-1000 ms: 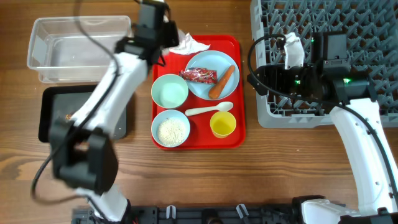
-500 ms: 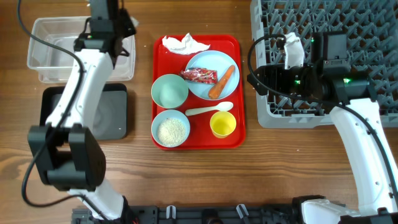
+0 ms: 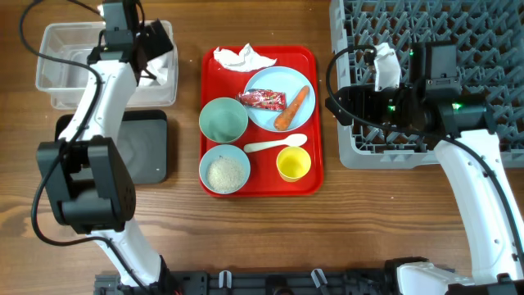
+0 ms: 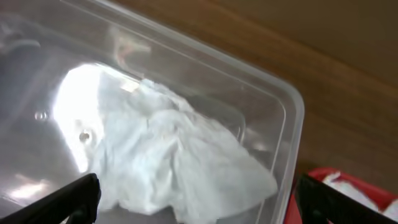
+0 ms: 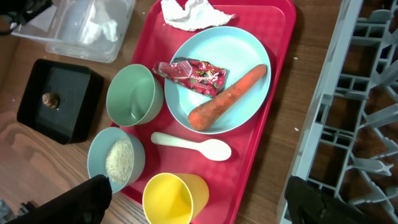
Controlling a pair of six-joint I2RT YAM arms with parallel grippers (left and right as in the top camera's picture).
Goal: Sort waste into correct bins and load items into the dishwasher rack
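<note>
My left gripper (image 3: 151,49) hangs open over the clear tub (image 3: 57,37). A crumpled white tissue (image 4: 168,155) lies loose inside the tub below its fingers, touching neither one. A second tissue (image 3: 241,57) sits at the red tray's far end. The pale blue plate (image 3: 266,80) carries the red wrapper (image 3: 262,99) and the carrot (image 3: 293,108). An empty bowl (image 3: 223,120), a bowl of rice (image 3: 225,172), the white spoon (image 3: 274,145) and the yellow cup (image 3: 293,164) share the tray. My right gripper (image 5: 196,211) is open and empty, above the tray's right edge.
The black tray (image 3: 151,156) lies in front of the clear tub and holds a small brown lump (image 5: 49,99). The grey dishwasher rack (image 3: 458,33) fills the far right, under my right arm. The flat red tray (image 3: 313,123) sits mid-table.
My left arm swung from the tray's far end to the clear tub, carrying a tissue. Its jaws opened and the tissue dropped into the tub. The right arm stayed still.
</note>
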